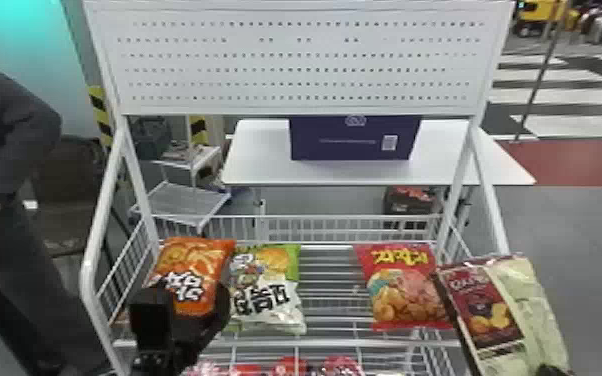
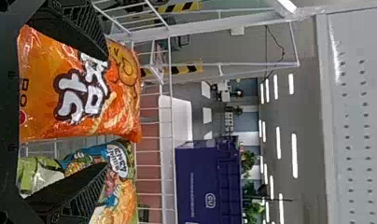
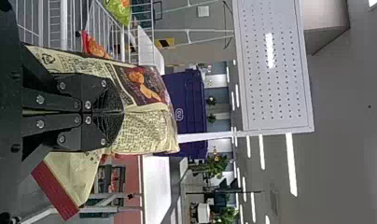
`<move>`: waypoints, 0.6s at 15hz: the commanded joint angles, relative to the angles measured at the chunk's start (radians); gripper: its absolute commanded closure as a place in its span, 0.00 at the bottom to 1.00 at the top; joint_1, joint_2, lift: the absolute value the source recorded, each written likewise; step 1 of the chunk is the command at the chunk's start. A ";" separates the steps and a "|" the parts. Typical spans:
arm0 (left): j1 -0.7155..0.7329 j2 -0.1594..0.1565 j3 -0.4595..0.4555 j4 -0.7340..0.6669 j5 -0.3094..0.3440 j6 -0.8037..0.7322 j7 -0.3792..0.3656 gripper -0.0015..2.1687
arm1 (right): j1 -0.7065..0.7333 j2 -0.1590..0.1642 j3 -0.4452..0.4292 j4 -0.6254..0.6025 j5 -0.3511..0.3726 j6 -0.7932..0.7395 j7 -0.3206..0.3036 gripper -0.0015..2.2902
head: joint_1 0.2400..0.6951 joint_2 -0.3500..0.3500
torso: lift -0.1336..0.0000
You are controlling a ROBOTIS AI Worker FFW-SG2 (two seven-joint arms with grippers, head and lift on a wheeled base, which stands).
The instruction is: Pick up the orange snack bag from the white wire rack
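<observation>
Left gripper [image 1: 187, 300] with black fingers spread apart, right gripper [image 1: 552, 370] with fingers pinched together

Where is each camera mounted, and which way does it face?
Head view: robot's head, facing forward and down at the rack; left gripper shows low.
Left wrist view: left wrist, facing the orange bag between the open fingers.
Right wrist view: right wrist, facing the beige bag held in the right gripper.
All three share the purple box.

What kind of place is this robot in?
Maybe an indoor test room with a pretend shop: the white wire rack holds snack bags under a holey board, and ceiling lights shine.
</observation>
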 commanded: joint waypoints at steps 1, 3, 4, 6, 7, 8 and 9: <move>-0.065 -0.001 -0.001 0.073 0.004 0.050 -0.016 0.04 | -0.002 0.000 -0.003 0.005 0.001 0.000 0.000 0.99 | 0.57 0.50 | 1.00; -0.096 -0.001 -0.001 0.114 0.012 0.074 -0.024 0.04 | -0.002 -0.002 -0.004 0.005 0.001 0.000 0.000 0.99 | 0.57 0.50 | 1.00; -0.104 -0.001 0.005 0.130 0.013 0.074 -0.028 0.04 | -0.002 -0.003 -0.004 0.007 -0.001 0.000 0.000 0.99 | 0.57 0.50 | 1.00; -0.108 -0.001 0.013 0.140 0.043 0.078 -0.059 0.30 | -0.002 -0.005 -0.004 0.007 -0.001 0.000 0.000 0.99 | 0.57 0.50 | 1.00; -0.107 -0.001 0.017 0.139 0.047 0.074 -0.057 0.64 | -0.002 -0.006 -0.004 0.007 -0.001 0.000 0.000 0.99 | 0.57 0.50 | 1.00; -0.102 -0.001 0.020 0.139 0.046 0.074 -0.047 0.95 | -0.002 -0.006 -0.003 0.007 -0.001 0.000 0.000 0.99 | 0.57 0.50 | 1.00; -0.098 0.001 0.029 0.136 0.056 0.093 -0.056 0.99 | -0.002 -0.008 -0.003 0.007 -0.001 0.000 0.000 0.99 | 0.57 0.50 | 1.00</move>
